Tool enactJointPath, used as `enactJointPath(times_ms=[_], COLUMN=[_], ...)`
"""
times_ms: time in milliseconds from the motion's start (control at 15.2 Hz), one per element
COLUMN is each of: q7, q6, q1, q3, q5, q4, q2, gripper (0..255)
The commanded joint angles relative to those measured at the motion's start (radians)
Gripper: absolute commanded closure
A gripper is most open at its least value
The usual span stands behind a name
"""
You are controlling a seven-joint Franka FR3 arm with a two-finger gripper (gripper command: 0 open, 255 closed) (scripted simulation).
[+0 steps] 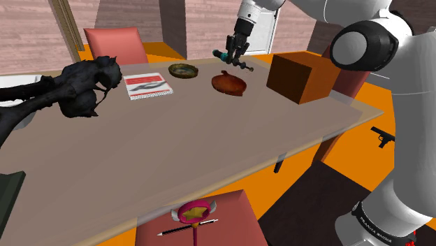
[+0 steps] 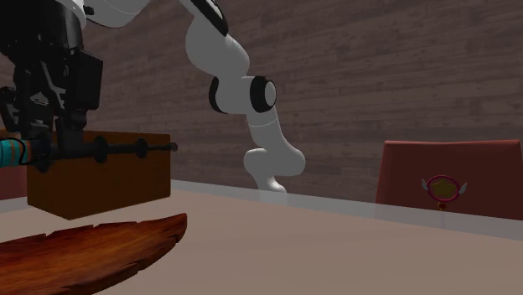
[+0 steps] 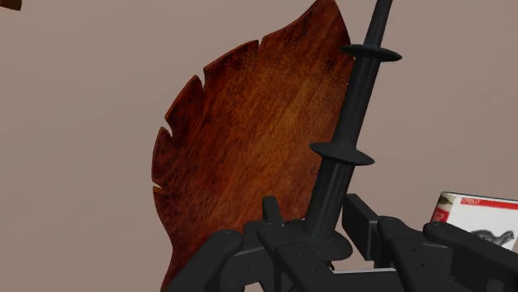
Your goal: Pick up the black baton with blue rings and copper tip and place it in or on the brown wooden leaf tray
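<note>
Over smooth tabletop [image 1: 209, 154], fingers [image 3: 365, 217] clasp slender ringed baton [image 3: 353, 124].

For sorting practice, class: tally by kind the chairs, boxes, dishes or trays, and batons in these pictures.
Chairs: 3, far chair, near chair and one behind the brown box.
Boxes: 1, brown box.
Dishes or trays: 2, leaf tray and round dish.
Batons: 1, black baton in the tool.
Total: 7.

A home dining room; long table [image 1: 209, 136], red chairs [image 1: 117, 43], plank walls [image 2: 377, 75].
</note>
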Motion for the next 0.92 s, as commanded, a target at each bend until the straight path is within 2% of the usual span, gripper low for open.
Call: enactJointPath(times_ms=[0, 462, 858], q7=[-0.013, -0.046, -0.068], q6=[0.004, 0.117, 0.193], q1=[-0.009, 0.005, 0.012], q3=[-0.001, -0.004, -0.005], q5=[0.002, 0.002, 0.004], q4=[0.009, -0.148, -0.238], q2=[0.017, -0.022, -0.034], gripper=[255, 255, 255])
